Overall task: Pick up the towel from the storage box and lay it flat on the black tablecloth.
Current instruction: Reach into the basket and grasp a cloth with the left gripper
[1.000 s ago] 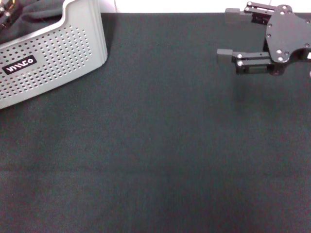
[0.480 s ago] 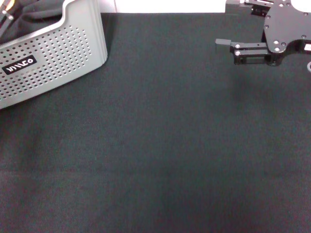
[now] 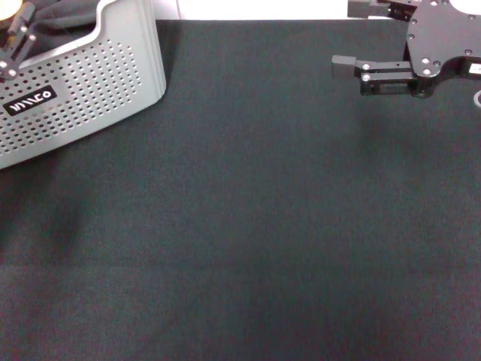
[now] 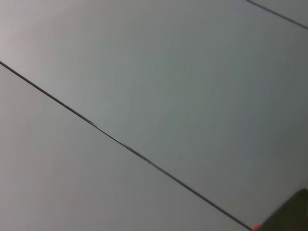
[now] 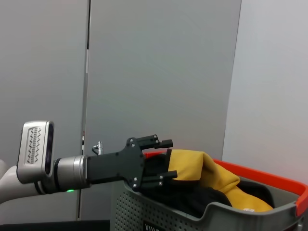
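The storage box (image 3: 83,83), light grey with perforated walls and a black label, stands at the far left of the black tablecloth (image 3: 240,226). In the right wrist view, the box (image 5: 159,211) holds the towel (image 5: 204,171), bunched with its yellow-orange face up over a dark fabric bundle (image 5: 192,199). My left gripper (image 5: 171,159) reaches in over the box rim, open, with its fingertips on either side of the towel's near fold. Only its edge (image 3: 13,41) shows in the head view. My right gripper (image 3: 353,36) hovers open at the far right, with nothing between its fingers.
The box has an orange-red rim (image 5: 274,182) on its far side. Grey wall panels stand behind the table. The left wrist view shows only grey panels with a dark seam (image 4: 125,144).
My right gripper has drifted toward the table's far edge. More of my left gripper now shows over the box at the head view's top left corner.
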